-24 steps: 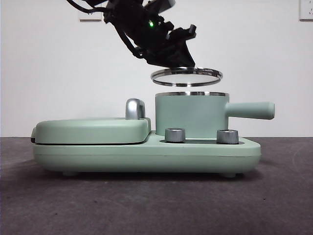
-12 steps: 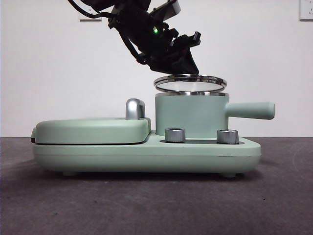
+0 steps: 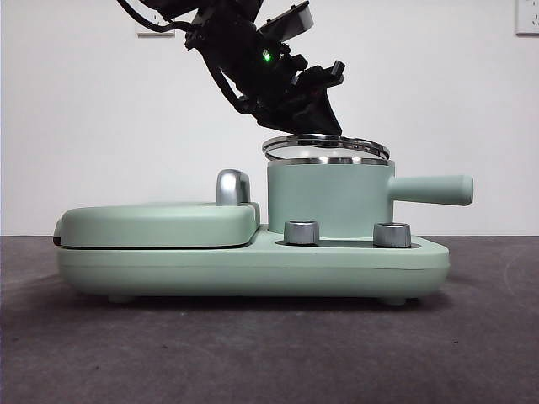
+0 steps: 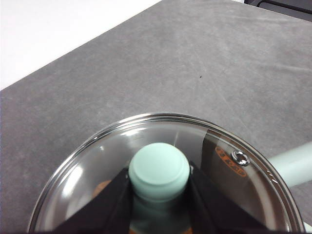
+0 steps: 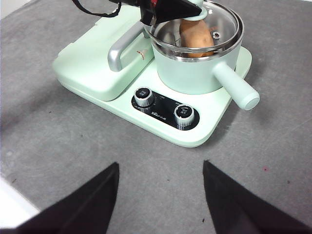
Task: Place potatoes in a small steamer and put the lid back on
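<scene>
While the grey table [image 3: 269,353] carries little else, a wide mint-green appliance base [image 3: 253,265] stands on it, and everything of the task sits on this base. On one side of the base lies the flat hinged grill cover [image 3: 156,223] with its chrome handle [image 3: 232,187] rising just beside the pot. Along the front edge of the base two steel knobs [image 5: 144,96] sit side by side on a dark panel, in front of the pot. The small steamer [image 3: 328,198] stands on the other side of the base, its straight side handle [image 3: 431,190] pointing away from the grill cover. Inside it lies the potato [image 5: 196,35], orange-brown, seen through the glass from the right wrist view.

The lid [image 3: 326,146] hangs slightly tilted right at the steel rim of the pot; whether it already touches the rim cannot be told. Nothing stands between the lid and the pot's mouth; the chrome handle is near but apart from it.

The left pincer [image 4: 159,195] comes down slanting from above, its two black jaws pressed against either side of the lid's mint-green knob [image 4: 159,170], pinching it. The right pincer [image 5: 161,195] waits well back from the appliance, high over the table, its jaws spread wide with nothing between them.
</scene>
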Action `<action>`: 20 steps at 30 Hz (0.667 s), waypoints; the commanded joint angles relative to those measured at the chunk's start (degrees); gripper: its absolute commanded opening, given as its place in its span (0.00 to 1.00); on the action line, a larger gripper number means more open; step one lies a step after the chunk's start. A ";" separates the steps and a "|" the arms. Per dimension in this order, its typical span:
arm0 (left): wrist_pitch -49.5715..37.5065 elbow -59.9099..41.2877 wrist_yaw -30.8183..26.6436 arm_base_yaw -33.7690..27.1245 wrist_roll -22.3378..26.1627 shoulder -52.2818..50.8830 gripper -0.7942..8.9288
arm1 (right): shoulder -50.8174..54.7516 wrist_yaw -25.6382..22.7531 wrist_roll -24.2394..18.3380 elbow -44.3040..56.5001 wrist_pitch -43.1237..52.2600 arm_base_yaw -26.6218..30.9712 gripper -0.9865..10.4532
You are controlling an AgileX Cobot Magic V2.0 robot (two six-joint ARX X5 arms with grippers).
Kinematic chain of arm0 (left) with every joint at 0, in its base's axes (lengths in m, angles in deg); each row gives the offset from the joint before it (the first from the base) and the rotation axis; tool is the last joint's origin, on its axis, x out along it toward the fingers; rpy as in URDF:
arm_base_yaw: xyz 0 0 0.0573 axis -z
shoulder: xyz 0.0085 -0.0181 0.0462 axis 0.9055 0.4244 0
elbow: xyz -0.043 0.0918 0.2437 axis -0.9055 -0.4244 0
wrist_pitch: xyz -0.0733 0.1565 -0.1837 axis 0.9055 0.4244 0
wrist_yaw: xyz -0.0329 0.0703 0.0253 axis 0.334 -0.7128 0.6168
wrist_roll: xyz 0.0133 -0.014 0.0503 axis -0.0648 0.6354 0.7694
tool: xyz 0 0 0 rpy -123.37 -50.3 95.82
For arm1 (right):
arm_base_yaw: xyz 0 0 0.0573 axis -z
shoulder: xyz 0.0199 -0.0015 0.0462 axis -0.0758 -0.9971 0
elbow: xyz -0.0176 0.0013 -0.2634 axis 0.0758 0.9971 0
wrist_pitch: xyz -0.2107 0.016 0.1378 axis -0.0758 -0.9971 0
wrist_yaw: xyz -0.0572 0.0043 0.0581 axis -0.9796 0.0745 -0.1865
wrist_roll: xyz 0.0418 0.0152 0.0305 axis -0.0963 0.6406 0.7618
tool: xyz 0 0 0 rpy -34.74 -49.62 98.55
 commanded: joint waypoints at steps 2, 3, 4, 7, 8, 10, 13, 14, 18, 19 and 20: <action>-1.99 2.14 0.28 0.59 0.37 1.11 0.10 | -0.28 0.07 0.52 -0.48 0.24 -0.28 0.32; -2.36 2.14 0.28 0.59 0.37 1.11 0.10 | -0.28 0.04 0.52 -0.48 0.24 -0.28 0.32; -2.84 2.14 0.28 0.59 0.37 1.11 0.10 | -0.28 0.07 0.48 -0.48 0.22 -0.28 0.32; -4.09 2.14 0.33 0.59 0.31 1.25 0.10 | -0.28 0.04 0.02 -0.48 0.15 -0.28 0.32; -4.42 2.14 0.37 0.59 0.28 1.33 0.10 | -0.28 0.04 -0.13 -0.48 0.11 -0.28 0.32; -4.46 2.14 0.39 0.63 0.28 1.55 0.10 | -0.28 0.04 -0.33 -0.48 0.00 -0.28 0.32; -4.42 2.14 0.92 0.87 0.09 2.27 0.10 | -0.28 0.02 -0.50 -0.48 -0.13 -0.28 0.32; -4.42 2.14 1.25 0.94 0.09 2.56 0.10 | -0.28 0.00 -0.59 -0.48 -0.13 -0.28 0.32; -4.13 2.14 1.42 1.60 -0.46 3.72 0.10 | -0.28 0.02 -0.57 -0.48 -0.17 -0.28 0.32; -3.93 2.14 1.42 1.75 -0.55 3.85 0.10 | -0.28 0.02 -0.57 -0.48 -0.17 -0.28 0.32; -3.67 2.14 1.42 1.92 -0.52 4.00 0.10 | -0.28 0.02 -0.57 -0.48 -0.17 -0.28 0.32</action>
